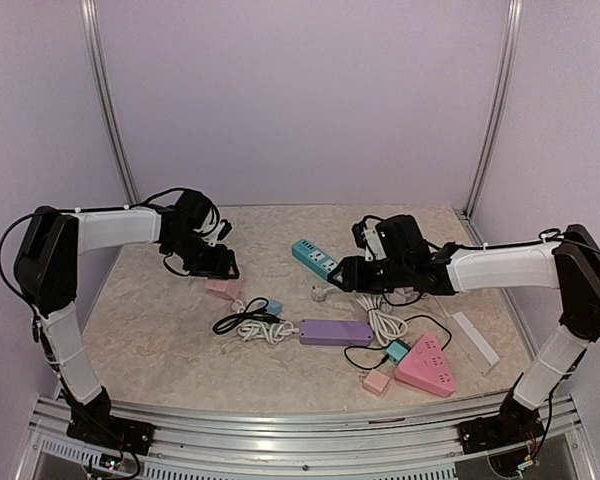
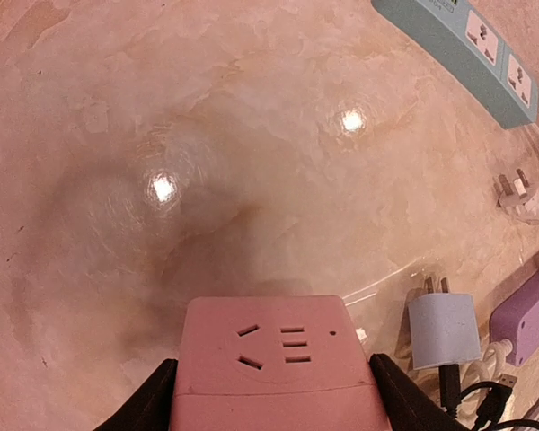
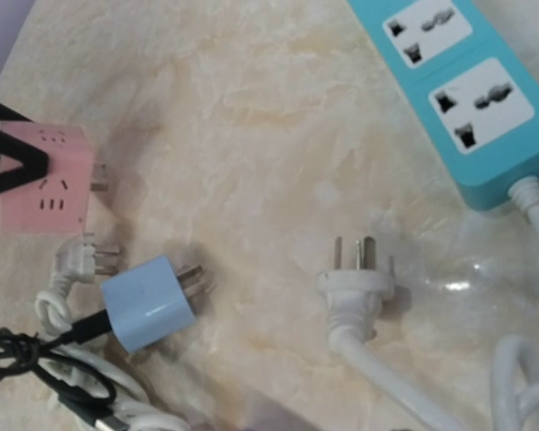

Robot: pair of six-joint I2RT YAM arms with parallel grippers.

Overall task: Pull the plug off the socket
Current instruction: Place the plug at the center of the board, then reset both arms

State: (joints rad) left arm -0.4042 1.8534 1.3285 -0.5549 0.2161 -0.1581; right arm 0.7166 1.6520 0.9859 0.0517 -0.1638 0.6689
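My left claw (image 1: pixel 223 272) is clenched on the pink socket (image 2: pixel 269 355). A dark finger (image 2: pixel 157 400) presses each side, and the wrist frame cuts off both the fingers and the block's near end. Its slotted face is turned up toward the camera, and I see no lettering on it.

Right of that claw a blue adapter (image 3: pixel 148 303) lies flat on the table (image 3: pixel 251 135), its prongs free and its cable lost in a tangle of cords.

Further right, the white plug (image 3: pixel 357 289) lies loose just ahead of my right claw (image 1: pixel 342 275). Its long axis runs straight out from the claw, with the three prongs pointing away and the cord trailing back out of frame. That claw's fingers don't show in its own camera and are a dark mass from above, so I cannot tell how they stand.

Beyond the plug to the right, the teal power strip (image 3: pixel 467 99) is cropped at the edge. Its green print is too small to read.
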